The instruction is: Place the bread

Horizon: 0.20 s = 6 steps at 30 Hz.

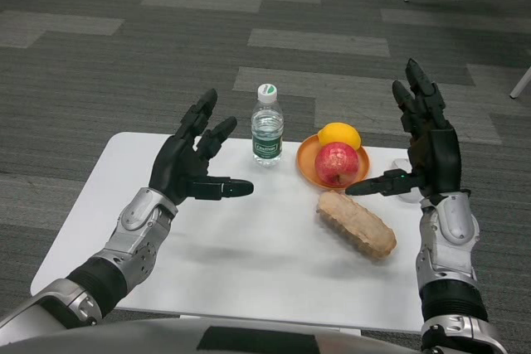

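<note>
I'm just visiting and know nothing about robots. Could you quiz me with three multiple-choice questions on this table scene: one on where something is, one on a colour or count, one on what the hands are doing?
1. Where is the bread?
A. on the plate
B. on the table, in front of the plate
C. in the right hand

2. How many fruits are on the orange plate?
A. one
B. two
C. three

3. What are the hands holding?
A. nothing
B. the bottle
C. the bread

Answers:
1 B: it lies on the table beside the plate's near rim.
2 B: a red fruit and a yellow fruit.
3 A: left hand and right hand are both open in the air.
</note>
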### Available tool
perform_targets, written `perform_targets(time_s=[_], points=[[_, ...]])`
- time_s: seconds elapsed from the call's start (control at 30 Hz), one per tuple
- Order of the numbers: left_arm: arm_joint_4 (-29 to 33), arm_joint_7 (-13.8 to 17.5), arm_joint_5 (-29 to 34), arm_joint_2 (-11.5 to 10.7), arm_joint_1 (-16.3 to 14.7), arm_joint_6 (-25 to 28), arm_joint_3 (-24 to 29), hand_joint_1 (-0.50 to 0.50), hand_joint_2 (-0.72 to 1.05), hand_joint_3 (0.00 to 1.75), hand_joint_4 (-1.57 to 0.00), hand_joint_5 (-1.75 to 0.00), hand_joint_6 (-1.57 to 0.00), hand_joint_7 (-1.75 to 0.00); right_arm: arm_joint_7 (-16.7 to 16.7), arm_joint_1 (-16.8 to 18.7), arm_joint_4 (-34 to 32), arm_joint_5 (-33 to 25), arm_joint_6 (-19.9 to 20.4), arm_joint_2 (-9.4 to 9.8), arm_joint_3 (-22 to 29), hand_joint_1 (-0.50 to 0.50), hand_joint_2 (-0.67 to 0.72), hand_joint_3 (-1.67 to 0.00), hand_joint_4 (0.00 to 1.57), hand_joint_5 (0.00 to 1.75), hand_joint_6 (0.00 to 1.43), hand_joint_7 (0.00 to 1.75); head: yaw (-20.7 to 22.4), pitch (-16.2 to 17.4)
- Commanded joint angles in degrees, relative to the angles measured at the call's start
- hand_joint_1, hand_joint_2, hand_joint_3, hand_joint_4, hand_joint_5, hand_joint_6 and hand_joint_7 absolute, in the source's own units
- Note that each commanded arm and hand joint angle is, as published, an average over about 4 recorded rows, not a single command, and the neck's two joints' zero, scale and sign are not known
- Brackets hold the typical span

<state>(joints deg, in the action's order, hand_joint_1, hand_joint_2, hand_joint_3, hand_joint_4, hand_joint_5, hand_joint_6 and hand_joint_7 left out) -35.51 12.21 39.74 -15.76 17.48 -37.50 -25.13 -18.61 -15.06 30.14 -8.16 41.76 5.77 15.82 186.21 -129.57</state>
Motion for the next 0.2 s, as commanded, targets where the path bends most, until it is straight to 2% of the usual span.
perform_targets(time_s=[0.03, 0.2], points=[[0.1, 0.1, -0.3, 0.2, 0.3, -0.3, 0.3, 0.5, 0.52, 0.0, 0.0, -0.41, 0.0, 0.0, 0.3, 0.4, -0.7, -0.5, -0.3, 0.29, -0.4, -0.46, -0.1, -0.08, 0.0, 0.19, 0.0, 0.07, 0.0, -0.4], [0.0, 0.2, -0.4, 0.6, 0.2, -0.8, 0.4, 0.5, 0.52, 0.06, 0.0, -0.41, 0.0, 0.0, 0.3, 0.6, -0.9, -0.5, -0.3, 0.7, -1.1, -0.46, -0.08, -0.05, 0.0, 0.19, 0.0, 0.02, 0.4, -1.3]])
